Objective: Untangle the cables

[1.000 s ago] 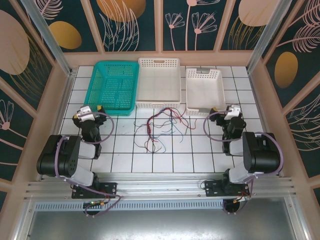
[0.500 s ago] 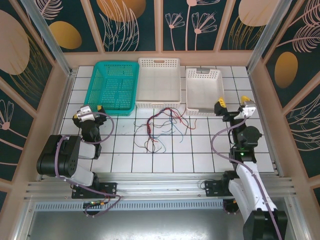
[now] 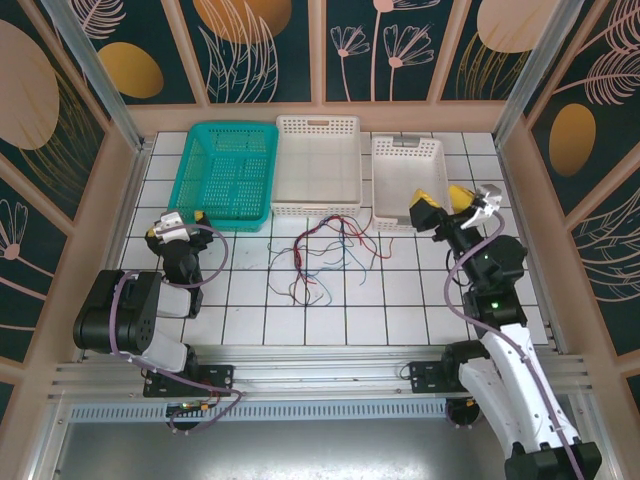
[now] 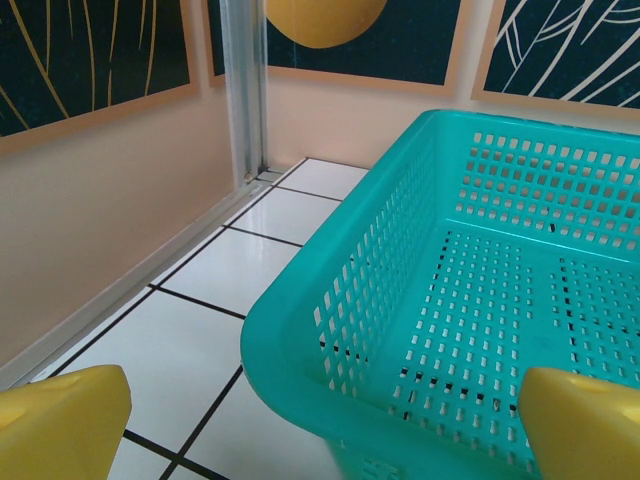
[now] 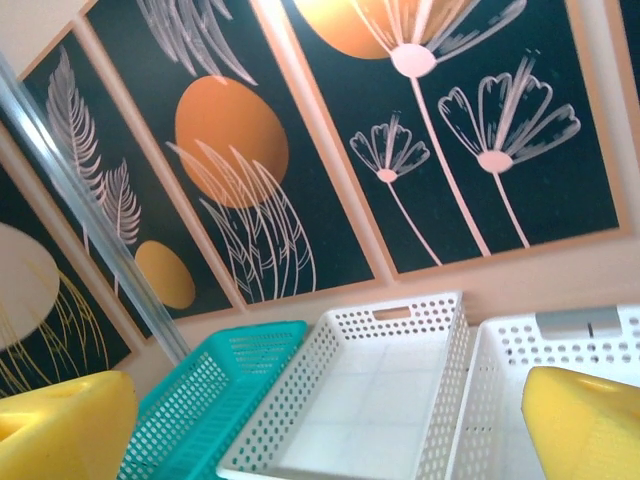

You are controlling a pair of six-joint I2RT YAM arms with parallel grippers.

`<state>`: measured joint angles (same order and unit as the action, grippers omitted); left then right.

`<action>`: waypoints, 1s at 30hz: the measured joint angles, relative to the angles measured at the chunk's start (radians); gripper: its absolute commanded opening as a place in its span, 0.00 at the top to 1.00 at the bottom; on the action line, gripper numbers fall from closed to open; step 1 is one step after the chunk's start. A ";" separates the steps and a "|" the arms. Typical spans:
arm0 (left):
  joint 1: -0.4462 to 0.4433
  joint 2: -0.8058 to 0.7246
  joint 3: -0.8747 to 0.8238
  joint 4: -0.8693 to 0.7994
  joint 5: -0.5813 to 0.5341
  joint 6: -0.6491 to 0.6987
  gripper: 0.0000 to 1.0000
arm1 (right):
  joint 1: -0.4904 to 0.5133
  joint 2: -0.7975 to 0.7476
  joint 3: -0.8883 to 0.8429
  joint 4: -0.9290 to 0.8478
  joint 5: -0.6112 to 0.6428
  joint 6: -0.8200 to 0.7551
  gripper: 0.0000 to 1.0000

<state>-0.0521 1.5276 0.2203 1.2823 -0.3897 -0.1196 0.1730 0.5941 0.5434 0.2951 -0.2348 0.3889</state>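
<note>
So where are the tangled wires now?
In the top view the cables lie at the middle of the tiled table, just in front of the wide white basket, right of the teal basket.

- The thin red, black and blue wires (image 3: pixel 322 250), top view: too fine to tell which strand lies over which, or how many there are.
- The teal perforated plastic basket (image 4: pixel 360 290), left wrist view: cut off at the right and bottom edges.
- The yellow fingertips (image 4: pixel 60 425) of the left pincer (image 4: pixel 320 435): cropped by the lower corners.
- The yellow fingertips (image 5: pixel 65 425) of the right pincer (image 5: pixel 320 430): cropped likewise, and blurred.
- The small white perforated basket (image 5: pixel 560 345), right wrist view: cut off at the right edge, its near part behind a fingertip.
</note>
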 measured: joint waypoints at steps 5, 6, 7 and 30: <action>0.000 0.000 0.000 0.000 0.000 0.000 0.01 | -0.003 -0.024 -0.024 -0.053 0.032 0.087 0.01; 0.000 0.000 0.000 0.000 0.000 0.000 0.01 | -0.003 -0.019 -0.027 -0.056 0.032 0.092 0.01; 0.000 0.000 0.000 0.000 0.000 0.000 0.01 | -0.003 -0.010 -0.029 -0.060 0.032 0.097 0.01; 0.000 -0.518 0.423 -0.955 0.335 -0.170 0.01 | 0.249 0.366 0.096 -0.234 0.156 0.009 0.01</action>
<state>-0.0525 1.0100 0.6430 0.3271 -0.0551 -0.2897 0.4225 0.9604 0.6395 0.0612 -0.0784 0.3981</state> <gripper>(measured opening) 0.988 0.990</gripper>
